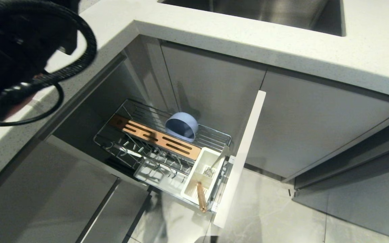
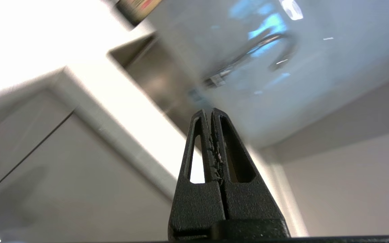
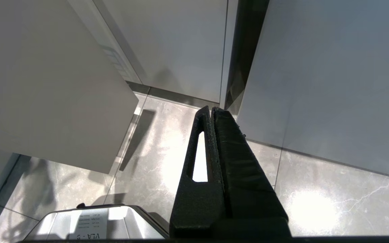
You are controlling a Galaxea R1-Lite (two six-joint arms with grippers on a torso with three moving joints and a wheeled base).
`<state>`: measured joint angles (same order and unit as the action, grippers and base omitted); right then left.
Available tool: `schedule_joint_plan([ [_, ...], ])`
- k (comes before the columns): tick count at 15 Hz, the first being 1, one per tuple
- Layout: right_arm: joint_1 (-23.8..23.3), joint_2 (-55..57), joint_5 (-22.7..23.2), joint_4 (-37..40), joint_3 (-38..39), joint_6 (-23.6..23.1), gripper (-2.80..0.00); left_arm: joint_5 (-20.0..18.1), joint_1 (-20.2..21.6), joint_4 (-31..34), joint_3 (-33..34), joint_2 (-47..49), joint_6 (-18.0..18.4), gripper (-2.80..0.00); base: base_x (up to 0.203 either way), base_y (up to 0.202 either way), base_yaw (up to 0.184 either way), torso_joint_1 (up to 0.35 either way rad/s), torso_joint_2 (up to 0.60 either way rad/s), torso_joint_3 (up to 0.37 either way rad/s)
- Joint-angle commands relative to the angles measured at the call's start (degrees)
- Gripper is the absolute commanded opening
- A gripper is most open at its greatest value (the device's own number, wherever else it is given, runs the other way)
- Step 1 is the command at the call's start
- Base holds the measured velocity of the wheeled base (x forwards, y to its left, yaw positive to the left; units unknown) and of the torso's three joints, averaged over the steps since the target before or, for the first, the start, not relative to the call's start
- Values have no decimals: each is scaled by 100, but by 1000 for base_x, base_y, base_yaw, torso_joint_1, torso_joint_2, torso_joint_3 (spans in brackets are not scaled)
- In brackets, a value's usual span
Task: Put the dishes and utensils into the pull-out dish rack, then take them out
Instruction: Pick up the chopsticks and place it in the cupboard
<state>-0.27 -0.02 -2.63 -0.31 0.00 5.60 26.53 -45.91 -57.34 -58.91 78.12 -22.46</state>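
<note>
Head view first: the chrome wire pull-out dish rack [image 1: 137,141] stands drawn out of the grey cabinet, its narrow pale front panel [image 1: 240,158] edge-on at the right end. Lying on its side at the back of the basket is the small round light-blue plastic bowl [image 1: 182,126], just behind a slotted brown wooden strip [image 1: 155,137] that runs along the rack. At the panel end sits the white plastic cutlery box [image 1: 203,175]; the pair of thin light wooden chopsticks [image 1: 201,196] lean in its near compartment, tips poking over the rim, and something slim and metallic, probably the grey spoon [image 1: 209,171], shows in the compartment behind, though that is hard to make out.

Up top left, the left arm [image 1: 8,57] looms dark and blurred over the white speckled surface [image 1: 282,37]. Left wrist view: the left hand [image 2: 212,111] is clenched tight on nothing, with a steel sink and curved tap beyond it.

Right wrist view: the right hand [image 3: 211,108] hangs clenched and empty over the grey marbled floor tiles [image 3: 167,145].
</note>
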Motion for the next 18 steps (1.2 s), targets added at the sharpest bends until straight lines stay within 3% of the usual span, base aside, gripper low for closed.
schedule_joint_plan([
  [1,0,-24,0,-4,0,3,-280,-194,19,486,-234,-902,-8,-280,0,0,0,0,0,0],
  [5,0,-24,0,-4,0,3,-280,-997,730,1730,-506,-1856,92,-280,0,0,0,0,0,0],
  [6,0,-24,0,-4,0,3,-280,-1197,1016,2114,-546,-2034,350,-280,0,0,0,0,0,0],
  [7,0,-24,0,-4,0,3,-280,-1279,1280,2364,-583,-2114,830,-280,0,0,0,0,0,0],
  [9,0,-24,0,-4,0,3,-280,-1179,1844,2607,-701,-2137,1529,-280,0,0,0,0,0,0],
  [11,0,-24,0,-4,0,3,-280,-699,2230,3259,-1175,-2066,1765,-280,0,0,0,0,0,0],
  [13,0,-24,0,-4,0,3,-280,-239,2504,4282,-1851,-1976,1423,-280,0,0,0,0,0,0],
  [18,0,-24,0,-4,0,3,-280,642,2999,7915,-3053,-1538,451,-280,0,0,0,0,0,0],
])
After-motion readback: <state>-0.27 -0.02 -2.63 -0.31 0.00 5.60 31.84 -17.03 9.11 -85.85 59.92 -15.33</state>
